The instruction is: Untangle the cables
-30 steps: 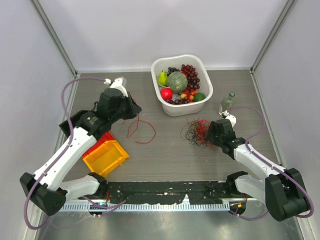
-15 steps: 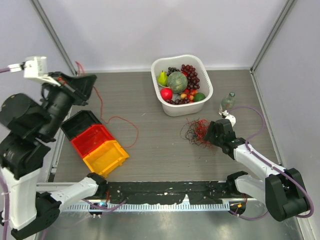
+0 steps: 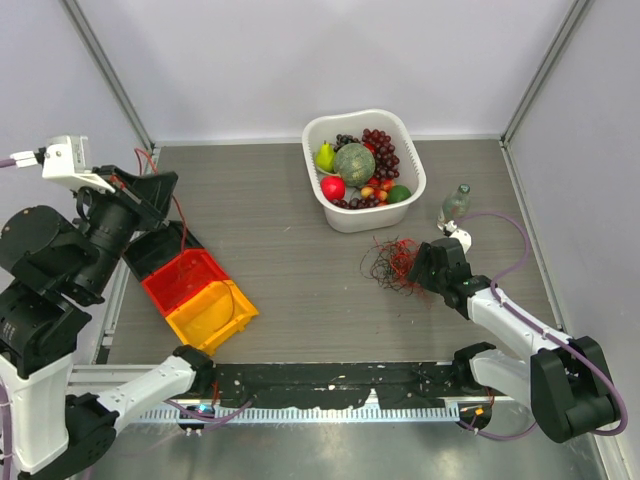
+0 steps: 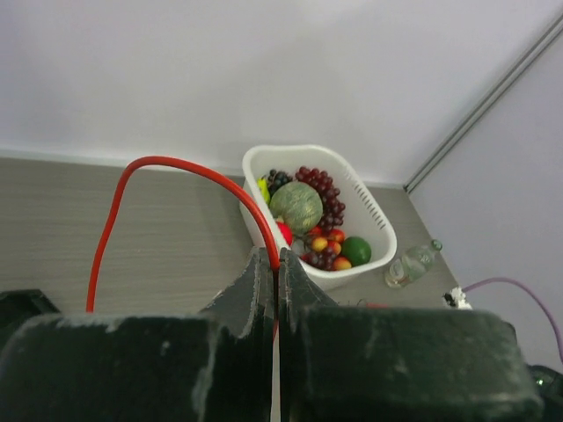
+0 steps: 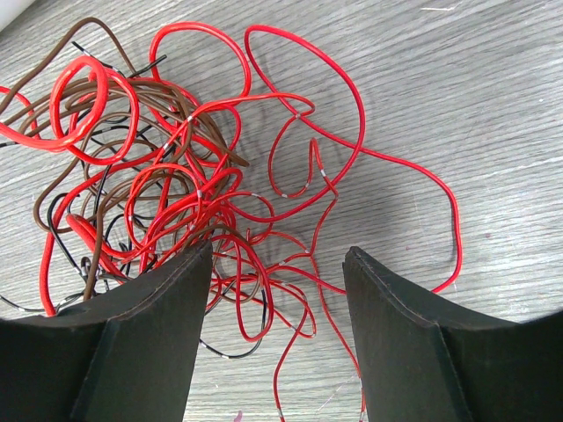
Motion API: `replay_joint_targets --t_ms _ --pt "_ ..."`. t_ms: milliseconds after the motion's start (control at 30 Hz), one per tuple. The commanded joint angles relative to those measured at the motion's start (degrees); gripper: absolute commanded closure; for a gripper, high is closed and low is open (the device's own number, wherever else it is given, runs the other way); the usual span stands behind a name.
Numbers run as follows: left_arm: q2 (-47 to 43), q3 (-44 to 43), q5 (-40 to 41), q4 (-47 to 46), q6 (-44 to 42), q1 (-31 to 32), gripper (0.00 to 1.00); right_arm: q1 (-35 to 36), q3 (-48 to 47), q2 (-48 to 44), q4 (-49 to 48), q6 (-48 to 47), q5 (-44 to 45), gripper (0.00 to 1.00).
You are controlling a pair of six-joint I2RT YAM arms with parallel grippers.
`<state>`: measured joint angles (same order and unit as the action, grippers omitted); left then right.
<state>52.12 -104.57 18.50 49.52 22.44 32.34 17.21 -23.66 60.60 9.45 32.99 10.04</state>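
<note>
Across the grey wood-grain desk (image 3: pixel 300 290), right of centre and just nearer me than the white plastic fruit basket (image 3: pixel 370 218), lies the tangled bundle of thin red and brown cables (image 3: pixel 388 263). My right gripper (image 5: pixel 277 264) stands open just over it. My left gripper (image 4: pixel 274 264), high at the left, pinches one long red cable (image 4: pixel 176 164).

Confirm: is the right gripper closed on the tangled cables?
No, the right gripper stands open, its jaws spread wide with the cables lying loose between them.
</note>
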Motion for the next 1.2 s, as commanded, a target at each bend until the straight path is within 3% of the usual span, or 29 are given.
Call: replay_joint_targets --t_ms 0,167,333,433,767,967,1067,1167 --pt "-2.1 2.0 1.4 2.8 1.7 -0.1 1.00 0.4 -0.2 -0.6 -2.3 -0.8 0.0 0.34" --pt "-2.5 -0.4 2.4 10.0 3.6 -0.1 1.00 0.5 -0.2 -0.6 -2.3 -0.9 0.0 0.34" --pt "-0.5 -6.1 2.7 26.4 8.5 -0.2 1.00 0.5 -0.2 -0.3 -2.3 -0.8 -0.1 0.34" --pt "-1.0 -10.2 2.1 31.6 10.6 -0.1 1.00 0.5 -0.3 0.0 -2.3 -0.9 -0.1 0.34" --pt "-6.2 -5.7 -5.0 28.9 13.6 0.0 1.00 0.5 -0.2 -0.3 -2.4 -1.0 -0.5 0.34" --pt "-6.3 -6.3 0.0 29.1 13.6 0.0 1.00 0.5 -0.2 -0.5 -2.5 -0.8 -0.4 0.34" --pt "-6.7 0.0 1.1 27.6 16.6 -0.1 1.00 0.5 -0.2 -0.4 -2.5 -0.8 -0.3 0.34" --pt "-7.8 13.0 -2.6 22.9 20.1 -0.2 1.00 0.6 -0.2 -0.5 -2.3 -1.0 -0.3 0.34"
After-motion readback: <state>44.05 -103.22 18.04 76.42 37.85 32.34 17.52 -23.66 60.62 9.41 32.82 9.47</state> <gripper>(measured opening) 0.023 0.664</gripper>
